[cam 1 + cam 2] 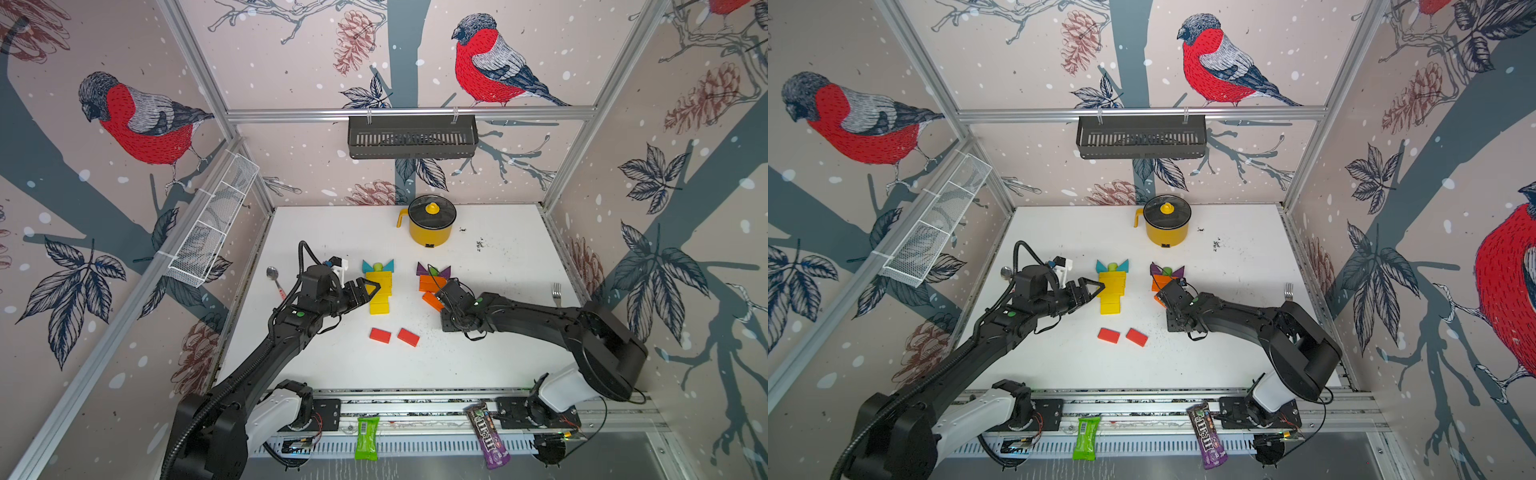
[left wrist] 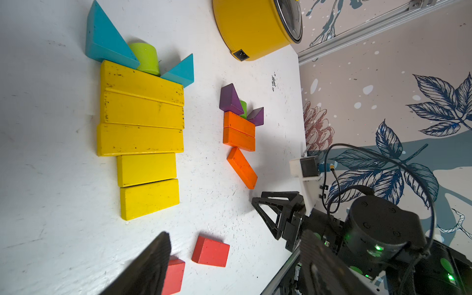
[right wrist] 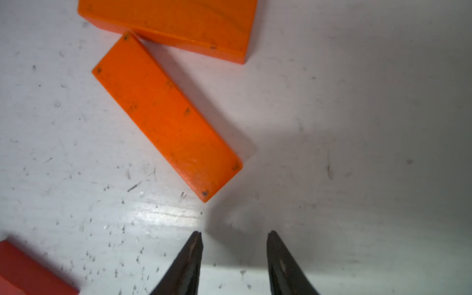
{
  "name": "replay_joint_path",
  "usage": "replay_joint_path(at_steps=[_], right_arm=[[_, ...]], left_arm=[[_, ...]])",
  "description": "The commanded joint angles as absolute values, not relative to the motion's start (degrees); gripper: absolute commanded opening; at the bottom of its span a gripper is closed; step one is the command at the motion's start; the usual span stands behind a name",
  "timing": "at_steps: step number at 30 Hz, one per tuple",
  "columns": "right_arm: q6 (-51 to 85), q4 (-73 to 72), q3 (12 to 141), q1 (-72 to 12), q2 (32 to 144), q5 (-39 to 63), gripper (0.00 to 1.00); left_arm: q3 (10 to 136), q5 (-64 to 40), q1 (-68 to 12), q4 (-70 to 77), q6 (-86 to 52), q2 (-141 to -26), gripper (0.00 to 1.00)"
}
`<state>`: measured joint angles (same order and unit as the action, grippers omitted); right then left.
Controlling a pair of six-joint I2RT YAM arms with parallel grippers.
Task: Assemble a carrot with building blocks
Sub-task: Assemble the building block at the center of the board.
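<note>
Lying flat on the scuffed white table (image 1: 478, 353), five glossy yellow slabs (image 2: 143, 132) step down into a carrot shape, topped by teal wedges (image 2: 102, 40) and a green cylinder (image 2: 145, 58). Nearby, two orange slabs (image 2: 238, 132) sit flush under purple wedges (image 2: 229, 99). The third orange slab (image 3: 166, 115) lies askew, its corner against them. Two matte red blocks (image 1: 380, 335) lie loose. The left gripper (image 1: 374, 288) and right gripper (image 3: 235, 233) both gape, holding nothing.

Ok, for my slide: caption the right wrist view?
Open right end effector beside a skewed orange block on the white table.
</note>
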<state>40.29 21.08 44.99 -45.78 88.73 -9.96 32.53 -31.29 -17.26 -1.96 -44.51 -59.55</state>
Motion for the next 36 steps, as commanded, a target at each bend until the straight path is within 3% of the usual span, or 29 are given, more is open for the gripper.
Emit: replay_joint_path(at_steps=[1,15,23,36], right_arm=[[39.82,19.49,45.76,-44.71,89.65,-9.55,0.41],[36.36,19.95,48.09,-42.83,92.35,-11.11,0.36],[30.56,20.74,50.57,-40.08,90.93,-12.15,0.47],[32.23,19.71,48.35,-44.22,90.58,-6.02,0.44]], left_arm=[[32.17,-31.18,-17.19,-0.26,-44.12,-59.41,0.81],[32.36,-30.77,-17.14,-1.2,-43.86,-59.24,0.81],[32.39,-30.7,-17.2,-1.06,-44.07,-59.5,0.81],[32.23,-31.12,-17.22,0.09,-44.98,-60.28,0.81]])
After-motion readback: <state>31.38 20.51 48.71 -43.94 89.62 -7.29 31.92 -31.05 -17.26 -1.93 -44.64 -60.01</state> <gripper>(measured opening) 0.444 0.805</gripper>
